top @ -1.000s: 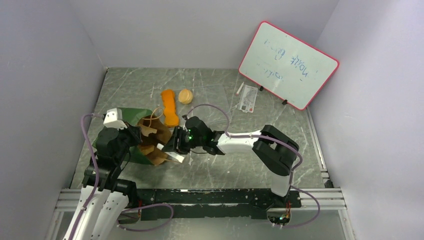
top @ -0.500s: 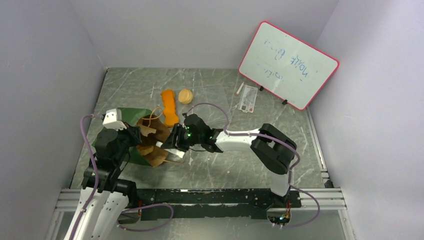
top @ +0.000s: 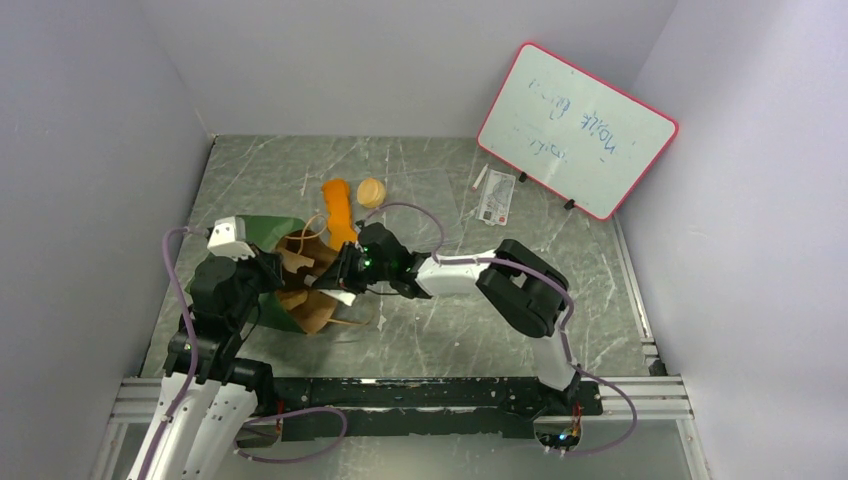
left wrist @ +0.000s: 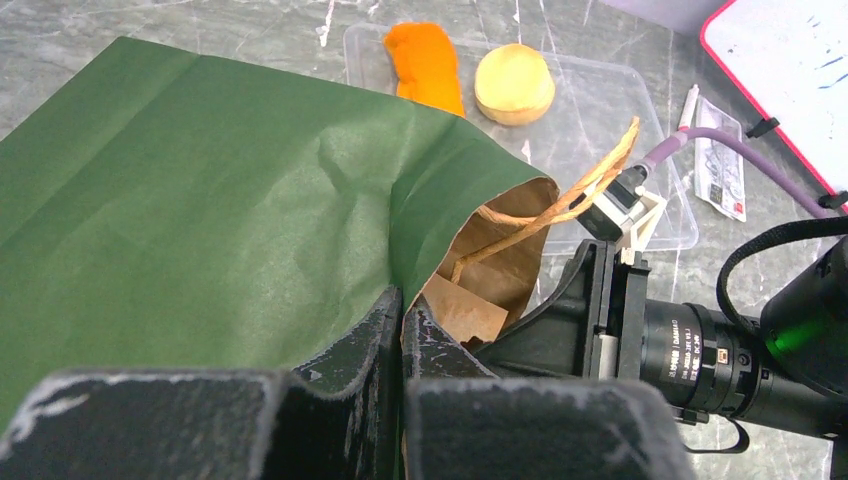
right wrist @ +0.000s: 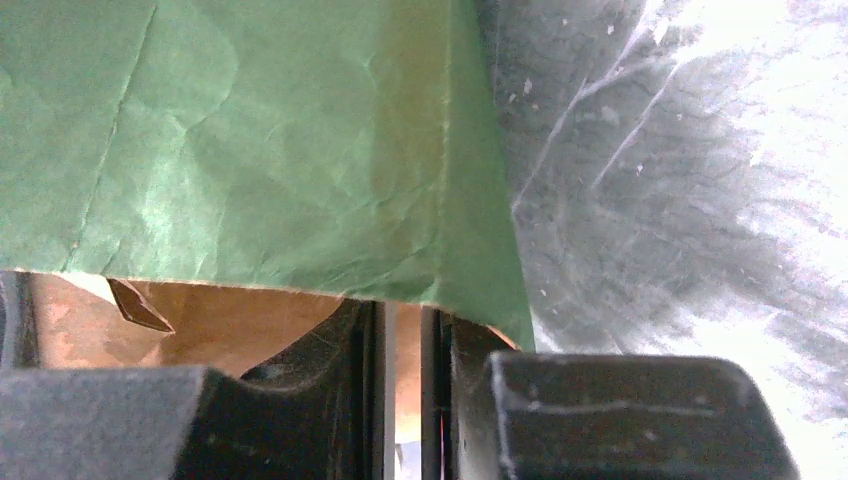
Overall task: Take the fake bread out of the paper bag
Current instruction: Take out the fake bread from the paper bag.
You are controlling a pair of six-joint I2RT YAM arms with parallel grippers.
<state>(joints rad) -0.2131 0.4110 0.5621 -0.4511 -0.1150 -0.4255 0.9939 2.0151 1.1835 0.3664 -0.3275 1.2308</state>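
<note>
Paper bag (left wrist: pixel 200 200) rim clenched in left tool (left wrist: pixel 402 325); right tool (right wrist: pixel 403 330) inside, grasp unclear.

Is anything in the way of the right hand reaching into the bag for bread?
No. The paper bag has its mouth held open toward the right hand. What lies inside is hidden.

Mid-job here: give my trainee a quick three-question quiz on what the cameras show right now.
1. True or false: the left gripper pinches the edge of the bag.
2. Which bread lies outside the bag? A) a loaf and a bun; B) only a croissant; C) none.
3. Where are the fingertips of the right gripper?
Key: 1 true. 2 A. 3 in the bag's open mouth.
</note>
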